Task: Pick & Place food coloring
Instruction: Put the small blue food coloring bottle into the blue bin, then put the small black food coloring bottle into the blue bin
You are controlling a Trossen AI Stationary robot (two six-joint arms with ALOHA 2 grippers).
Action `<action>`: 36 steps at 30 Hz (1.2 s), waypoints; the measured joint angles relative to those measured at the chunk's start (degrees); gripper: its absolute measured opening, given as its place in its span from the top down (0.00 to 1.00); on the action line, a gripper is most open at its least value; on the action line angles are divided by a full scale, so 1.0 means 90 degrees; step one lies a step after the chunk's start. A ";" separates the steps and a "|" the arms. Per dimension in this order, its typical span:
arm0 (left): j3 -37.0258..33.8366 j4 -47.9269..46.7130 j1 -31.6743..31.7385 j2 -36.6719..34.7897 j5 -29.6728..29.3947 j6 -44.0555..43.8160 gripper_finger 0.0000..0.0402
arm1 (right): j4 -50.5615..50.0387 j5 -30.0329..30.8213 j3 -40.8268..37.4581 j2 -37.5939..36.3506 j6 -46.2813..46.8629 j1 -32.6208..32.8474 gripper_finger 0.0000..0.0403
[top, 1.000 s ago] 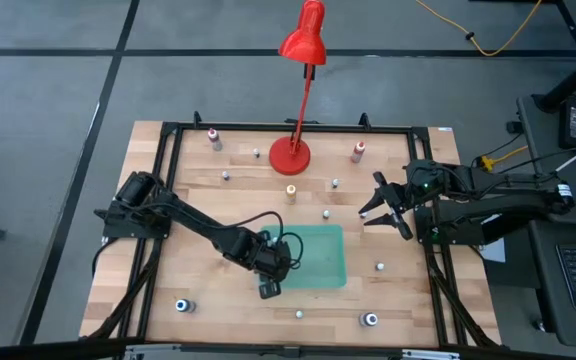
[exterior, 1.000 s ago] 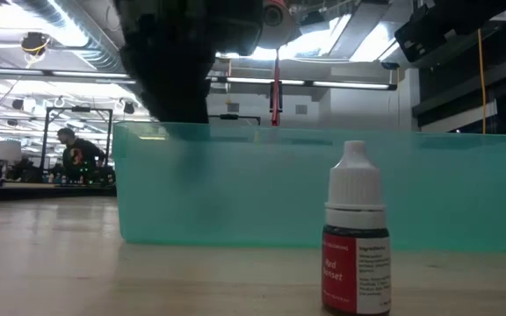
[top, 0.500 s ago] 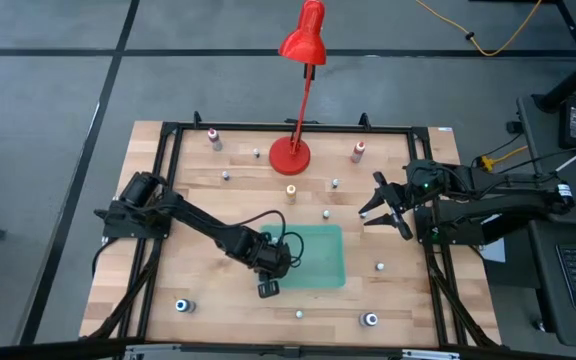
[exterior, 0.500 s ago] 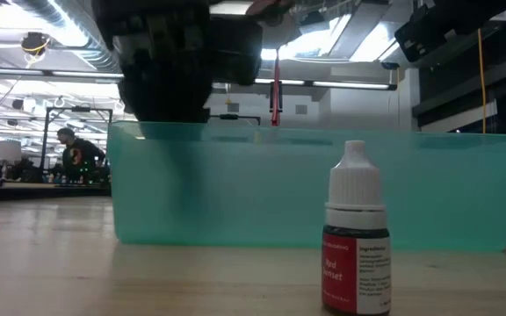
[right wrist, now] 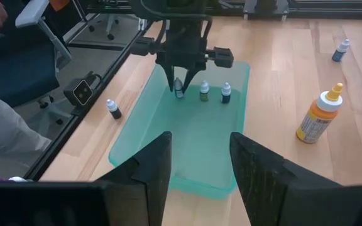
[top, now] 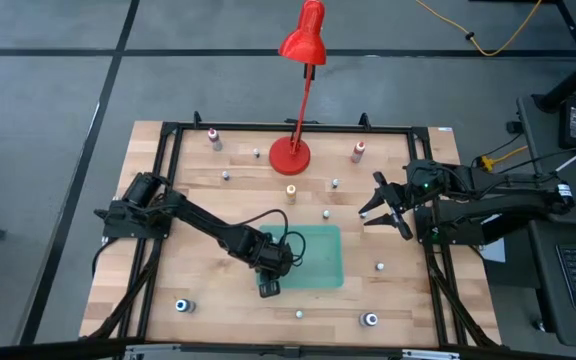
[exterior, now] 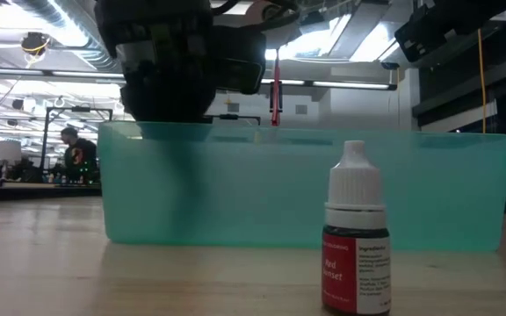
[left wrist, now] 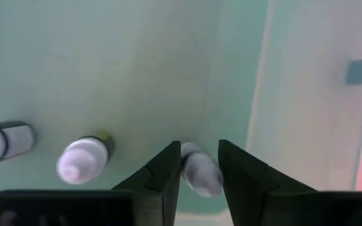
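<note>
A green tray (top: 328, 262) lies on the wooden table. Two small food coloring bottles (right wrist: 203, 91) (right wrist: 225, 93) stand on its floor at its left end. My left gripper (left wrist: 199, 164) reaches down into the tray's near left corner (top: 273, 275), its fingers on either side of a third white-capped bottle (left wrist: 198, 173). My right gripper (right wrist: 197, 164) hangs open above the table's right side (top: 386, 205), holding nothing. More small bottles stand scattered on the table. My left gripper has the small bottle's white cap end (left wrist: 193, 164) between its two fingers, which come from above and slant down. In the right wrist view the bottle (right wrist: 179, 92) stands upright under the fingertips, level with the two bottles on the tray floor. Whether its base rests there, I cannot tell.
A red desk lamp (top: 290, 154) stands at the far middle, with an orange-capped bottle (top: 291, 191) in front of it. A red-labelled bottle (exterior: 356, 237) stands before the tray's near wall (exterior: 429, 189). Other bottles (top: 181, 305) (top: 371, 320) (top: 358, 151) (top: 213, 136) stand near the table's edges.
My left gripper has sunk lower into the tray's left end. The tray has slid a little toward the table's left edge.
</note>
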 joint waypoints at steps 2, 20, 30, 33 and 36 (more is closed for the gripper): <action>0.0000 -0.0006 0.0001 0.0000 0.0137 -0.0037 0.72 | 0.0000 0.0000 0.0000 -0.0001 -0.0005 0.0002 0.60; 0.1252 -0.1288 -0.0028 -0.0318 -0.0070 -0.0087 0.71 | -0.0009 0.0002 0.0000 0.0001 -0.0007 0.0000 0.60; 0.2928 -0.1531 -0.0460 -0.0325 -0.0201 0.0718 0.71 | -0.0015 0.0000 0.0000 0.0001 -0.0031 0.0001 0.60; 0.3101 -0.1441 -0.0627 -0.0327 -0.0206 0.0552 0.71 | -0.0015 0.0000 0.0000 0.0001 -0.0033 0.0000 0.60; 0.3098 -0.1243 -0.0745 -0.0323 -0.0199 -0.0016 0.71 | -0.0015 0.0000 0.0000 0.0001 -0.0017 0.0000 0.60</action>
